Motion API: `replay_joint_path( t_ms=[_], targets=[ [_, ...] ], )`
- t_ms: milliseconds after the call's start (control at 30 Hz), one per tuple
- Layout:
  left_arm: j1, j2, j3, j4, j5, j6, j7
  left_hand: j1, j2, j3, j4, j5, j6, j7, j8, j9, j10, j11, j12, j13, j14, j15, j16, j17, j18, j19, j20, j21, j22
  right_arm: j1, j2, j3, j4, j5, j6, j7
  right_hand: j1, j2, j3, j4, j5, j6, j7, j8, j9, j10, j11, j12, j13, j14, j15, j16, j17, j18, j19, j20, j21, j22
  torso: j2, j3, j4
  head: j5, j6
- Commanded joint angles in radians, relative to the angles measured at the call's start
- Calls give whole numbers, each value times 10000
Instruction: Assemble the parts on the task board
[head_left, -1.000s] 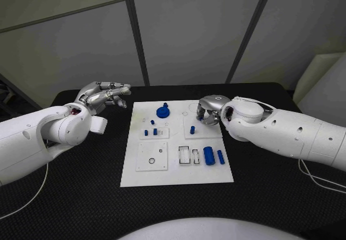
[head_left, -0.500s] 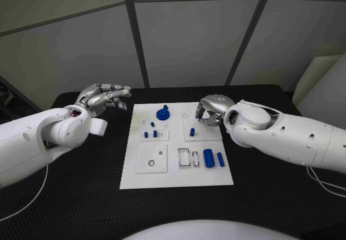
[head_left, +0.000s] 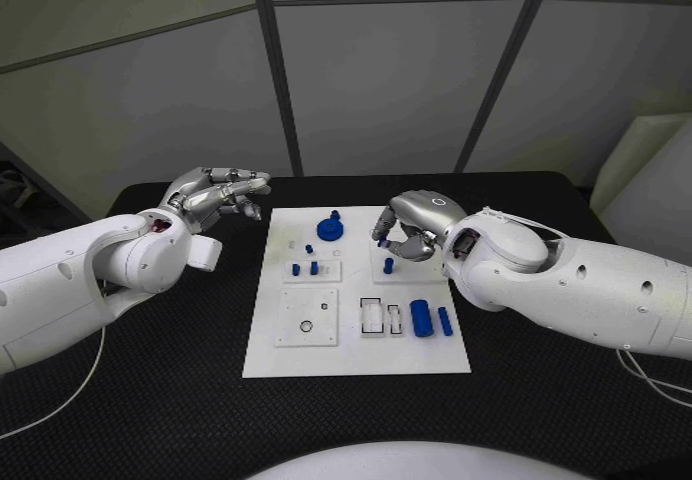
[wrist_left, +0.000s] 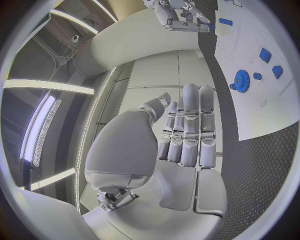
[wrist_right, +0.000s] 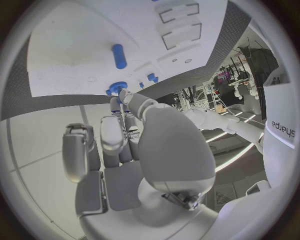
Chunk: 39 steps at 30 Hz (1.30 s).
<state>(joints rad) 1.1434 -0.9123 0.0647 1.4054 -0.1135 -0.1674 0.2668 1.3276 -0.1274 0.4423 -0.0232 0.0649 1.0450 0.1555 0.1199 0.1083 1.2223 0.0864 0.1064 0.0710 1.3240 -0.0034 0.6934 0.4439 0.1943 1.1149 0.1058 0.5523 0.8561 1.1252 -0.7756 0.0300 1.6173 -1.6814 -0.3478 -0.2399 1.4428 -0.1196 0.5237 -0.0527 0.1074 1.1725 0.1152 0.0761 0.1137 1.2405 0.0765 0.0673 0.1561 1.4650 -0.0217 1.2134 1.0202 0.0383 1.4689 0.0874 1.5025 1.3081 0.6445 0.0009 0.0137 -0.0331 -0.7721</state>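
- Compared with a second ago, my right robot hand (head_left: 411, 226) has shifted a little toward my left robot hand (head_left: 219, 195) across the far part of the task board (head_left: 353, 352). Its fingers are curled in, and they grasp a small blue part.
- My left robot hand has hardly moved. It hovers off the board's far corner over the black tabletop (head_left: 159, 380), fingers loosely bent and apart, grasping nothing.
- A small upright blue peg (head_left: 387, 265) stands on the board just below my right fingers, apart from them.
- A blue gear (head_left: 330, 229) sits between my two hands, nearer the right. Two small blue parts (head_left: 304, 262) stand on a raised tile just nearer to me than the gear.
- A blue cylinder (head_left: 420, 317) and a thinner blue pin (head_left: 444, 321) lie side by side well nearer to me than my right hand.
- My left wrist view shows my left fingers (wrist_left: 190, 132) straight and side by side, with the gear (wrist_left: 241, 80) beyond them, which the head view does not make clear.
- My right wrist view shows the peg (wrist_right: 119, 56) on the white board beyond my right fingers, and the gear (wrist_right: 116, 88) partly behind them.
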Motion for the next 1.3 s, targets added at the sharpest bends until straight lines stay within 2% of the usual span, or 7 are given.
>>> replay_joint_path(
  t_ms=[33, 200, 367, 533, 700, 1133, 1300],
  targets=[
    [12, 44, 9, -4, 49, 253, 245, -97, -32, -52, -9, -39, -77, 6, -59, 0, -76, -7, -39, 9, 19, 52, -42, -13, -127, 46, 13, -49, -8, 13, 170, 8, 162, 440, -346, 334, -103, 4, 81, -40, 40, -3, 46, -63, 13, 249, -215, -34, 0, 162, -52, 26, -16, -199, 635, -68, 38, 2065, 7, -1, 17, 159, -29],
    [13, 118, 9, 5, 50, 308, 249, -109, -25, -57, -2, -43, -78, 5, -60, 0, -75, -7, -38, 10, 20, 54, -44, -15, -127, 47, 15, -55, -14, -85, 658, 6, 192, 523, -127, 471, -122, 6, 122, -71, 55, -13, 54, -73, 18, 240, -207, -35, -5, 157, -49, 24, -31, -199, 635, -66, 38, 2066, 0, -20, -4, 469, -95],
    [17, 201, 10, 18, 51, 328, 239, -114, -21, -59, 1, -43, -78, 5, -60, 1, -74, -8, -37, 11, 21, 54, -45, -16, -127, 48, 15, -58, -16, -421, 1151, 3, 17, 545, 221, 547, -136, 15, 151, -87, 64, -20, 60, -79, 21, 230, -202, -36, -10, 152, -46, 17, -48, -198, 633, -64, 36, 2066, 1, -43, -2, 628, -159],
    [21, 254, 10, 23, 51, 319, 216, -118, -16, -60, 3, -44, -76, 4, -59, 1, -73, -8, -36, 11, 20, 54, -47, -17, -127, 48, 16, -62, -19, -691, 1645, -7, -380, 551, 571, 588, -162, 34, 189, -104, 71, -28, 68, -85, 26, 219, -195, -37, -15, 144, -42, 6, -75, -193, 622, -61, 19, 2052, 3, -13, 11, 766, -204],
    [25, 281, 11, 44, 51, 312, 233, -143, -21, -80, 9, -69, -78, 2, -61, 3, -68, -9, -33, 15, 17, 56, -56, -21, -126, 48, 20, -79, -32, -866, 1903, -29, -594, 486, 906, 586, -173, 36, 203, -113, 72, -35, 72, -89, 28, 212, -191, -38, -18, 143, -40, 8, -75, -193, 621, -60, 18, 2051, 2, -32, 36, 812, -245],
    [28, 335, 11, 55, 51, 366, 258, -146, -28, -106, -8, -112, -77, -7, -62, 8, -62, -18, -27, 20, 12, 54, -70, -28, -122, 50, 24, -112, -57, -1012, 2090, -63, -673, 229, 1208, 568, -248, 42, 243, -132, 63, -64, 93, -101, 35, 181, -173, -42, -29, 134, -30, 10, -88, -197, 628, -52, 30, 2064, 12, -13, 12, 1016, -380],
    [28, 351, 11, 46, 51, 382, 256, -146, -28, -106, -8, -112, -77, -7, -62, 8, -62, -18, -27, 20, 12, 54, -70, -28, -122, 50, 24, -112, -57, -1034, 2092, -166, -622, 155, 1263, 581, -249, 42, 243, -132, 63, -64, 93, -101, 35, 180, -172, -41, -29, 134, -29, 11, -87, -197, 628, -52, 31, 2065, 10, -9, 5, 1069, -416]
  ],
)
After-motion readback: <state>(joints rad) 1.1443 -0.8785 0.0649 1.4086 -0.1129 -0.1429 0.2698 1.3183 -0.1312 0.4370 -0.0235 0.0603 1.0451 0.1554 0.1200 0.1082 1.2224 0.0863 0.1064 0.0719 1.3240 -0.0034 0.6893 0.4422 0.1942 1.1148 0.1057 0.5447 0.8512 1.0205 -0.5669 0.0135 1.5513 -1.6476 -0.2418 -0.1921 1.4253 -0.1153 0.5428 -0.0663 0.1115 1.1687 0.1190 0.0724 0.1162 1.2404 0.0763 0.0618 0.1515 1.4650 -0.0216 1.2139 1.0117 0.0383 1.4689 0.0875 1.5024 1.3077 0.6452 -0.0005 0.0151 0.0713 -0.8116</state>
